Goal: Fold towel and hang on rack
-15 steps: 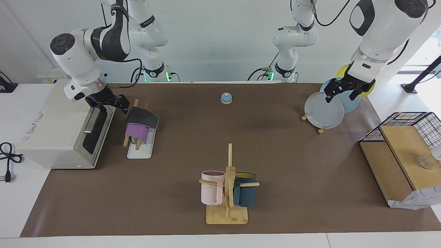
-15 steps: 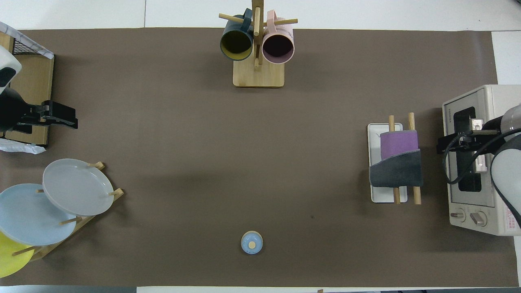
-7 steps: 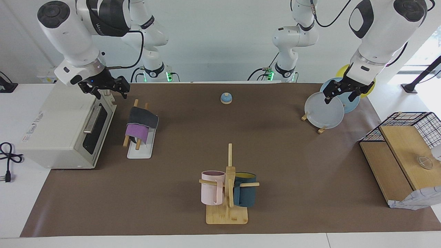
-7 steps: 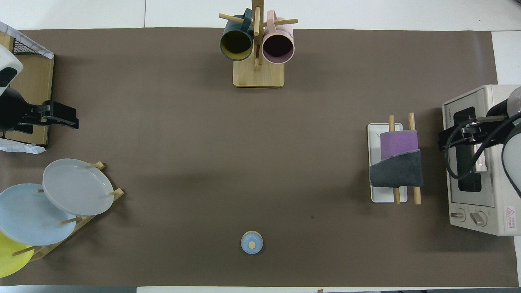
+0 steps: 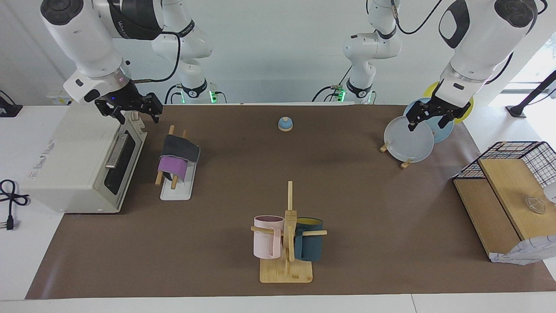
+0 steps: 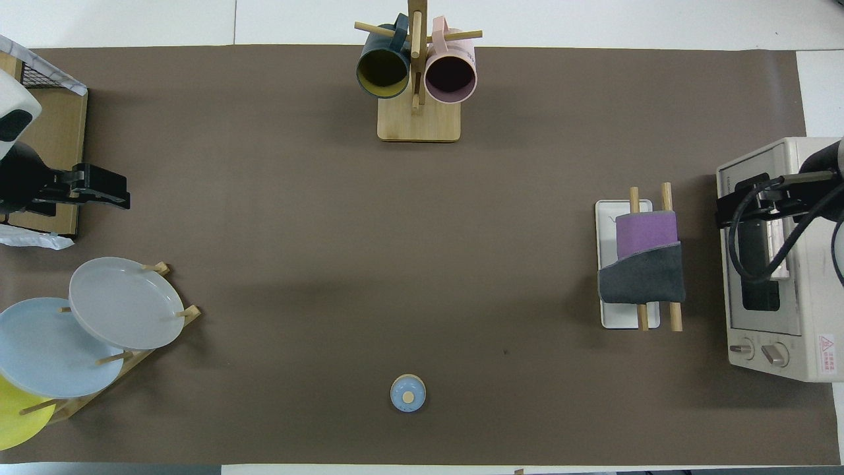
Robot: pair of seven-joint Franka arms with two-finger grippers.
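Observation:
The towel point(image 5: 176, 157) hangs folded over the two wooden rods of the rack point(image 5: 175, 192), dark grey face on top and a purple part showing below it. In the overhead view the towel point(image 6: 645, 262) covers the middle of the rack point(image 6: 605, 218). My right gripper point(image 5: 130, 111) is open and empty, up in the air over the toaster oven's front edge, apart from the towel; it also shows in the overhead view point(image 6: 742, 201). My left gripper point(image 5: 428, 120) is open and empty, waiting near the plate stand.
A white toaster oven point(image 5: 74, 165) stands beside the rack at the right arm's end. A plate stand with round plates point(image 5: 408, 141) and a wire basket with a wooden board point(image 5: 508, 182) are at the left arm's end. A mug tree point(image 5: 287, 237) and a small blue bell point(image 5: 285, 124) stand mid-table.
My right gripper has risen and drawn away from the towel toward the toaster oven. The towel stays on the rack. The left gripper has hardly moved.

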